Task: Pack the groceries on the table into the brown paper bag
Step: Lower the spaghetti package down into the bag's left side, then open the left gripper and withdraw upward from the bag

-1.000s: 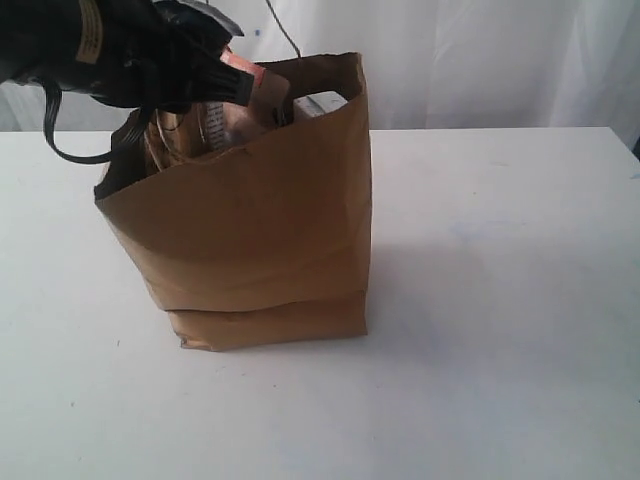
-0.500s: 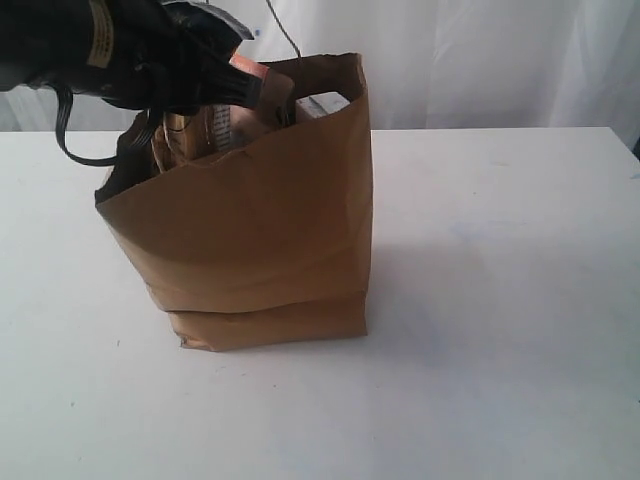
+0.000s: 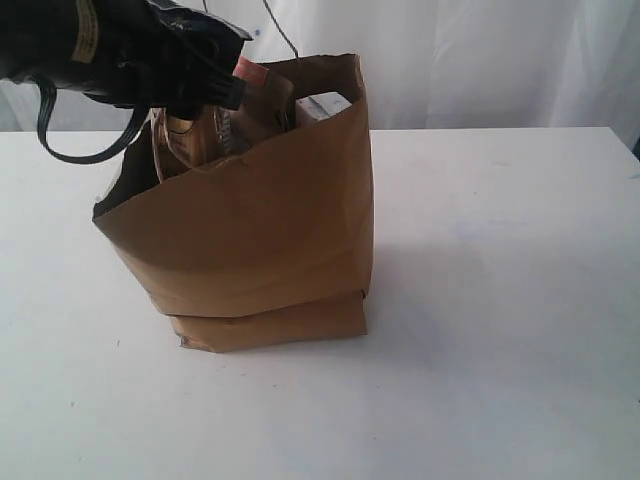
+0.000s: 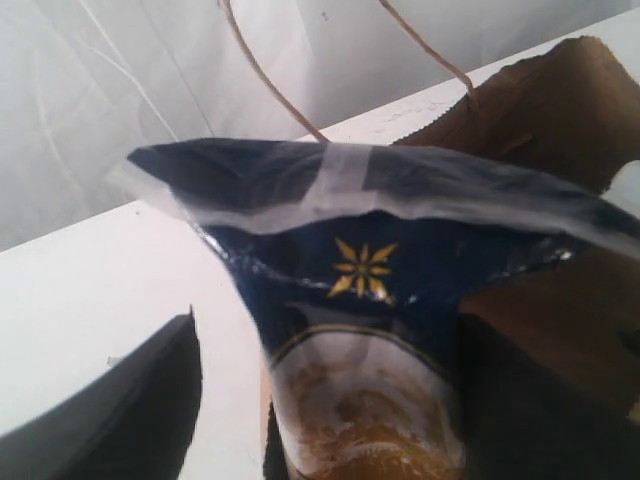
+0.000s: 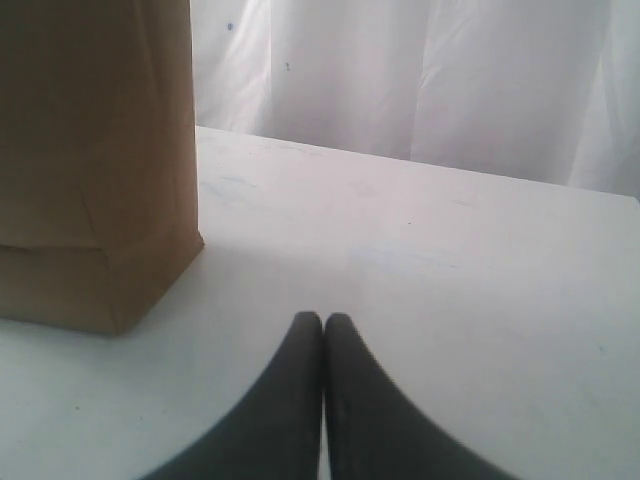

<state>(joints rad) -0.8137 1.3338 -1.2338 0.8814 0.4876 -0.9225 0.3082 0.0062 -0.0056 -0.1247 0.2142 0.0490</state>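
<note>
The brown paper bag [image 3: 260,230] stands upright on the white table [image 3: 500,300], mouth open. My left gripper [image 3: 215,85] hovers over the bag's back-left rim. In the left wrist view the soft packet [image 4: 360,300] of brown food, dark blue with a gold star and a clear window, stands upright between the fingers of the left gripper [image 4: 330,330]. A strip of white table shows between one finger [image 4: 140,400] and the packet, so the jaws are open. A white carton [image 3: 325,102] peeks out inside the bag. My right gripper [image 5: 323,320] is shut and empty, low over the table [image 5: 450,280] beside the bag [image 5: 90,150].
A twisted paper handle [image 4: 270,85] of the bag loops up behind the packet. White curtains [image 3: 480,60] hang behind the table. A black cable [image 3: 60,140] droops from the left arm beside the bag's left edge.
The left jaws have spread apart around the food packet. The bag's near-left rim has bulged outward and its mouth has widened. The right gripper stays still.
</note>
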